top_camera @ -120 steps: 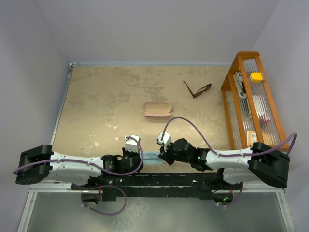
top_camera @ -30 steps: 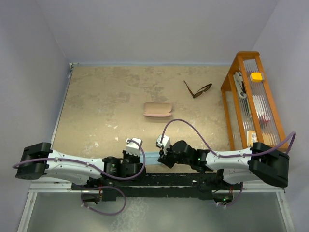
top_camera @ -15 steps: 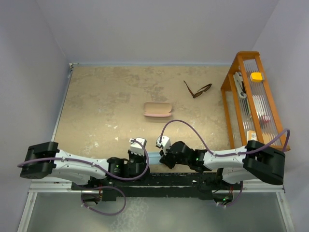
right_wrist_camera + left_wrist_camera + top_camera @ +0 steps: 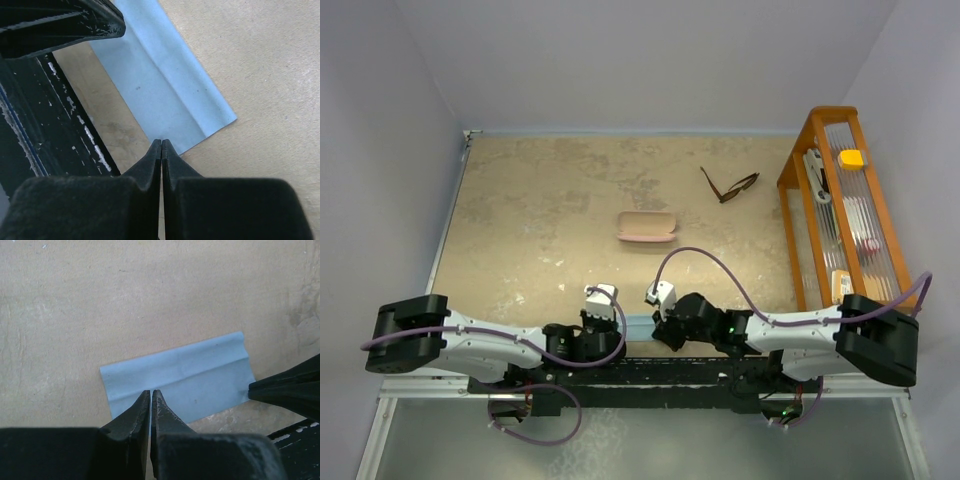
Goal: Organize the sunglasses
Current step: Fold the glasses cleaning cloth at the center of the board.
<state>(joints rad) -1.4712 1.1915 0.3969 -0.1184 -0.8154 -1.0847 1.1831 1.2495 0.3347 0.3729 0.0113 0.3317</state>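
Down at the near edge of the table (image 4: 540,220), both claws meet over a light blue cloth (image 4: 200,370). The left claw (image 4: 151,392) has its two black fingers pressed tight together, with no gap. Its tip sits over the cloth, in from the near edge. The right claw (image 4: 161,142) is pinched tight too, and its tip touches the cloth's edge close to a corner. I cannot tell if either claw has any cloth caught between its fingers. The cloth lies flat on the table with one soft ridge running along it. Each claw can see the other one's dark tip at the other end of the cloth.

Farther out, near the middle of the table, lies a pink case (image 4: 647,227), open and lying sideways.

Farther still and to the right are the sunglasses (image 4: 728,187). They rest on the table with their thin arms spread open, apart from the case and far from both claws. Just to their right, at the table's right side, stands an orange wooden rack (image 4: 820,120) with a small yellow thing (image 4: 851,158) on it.
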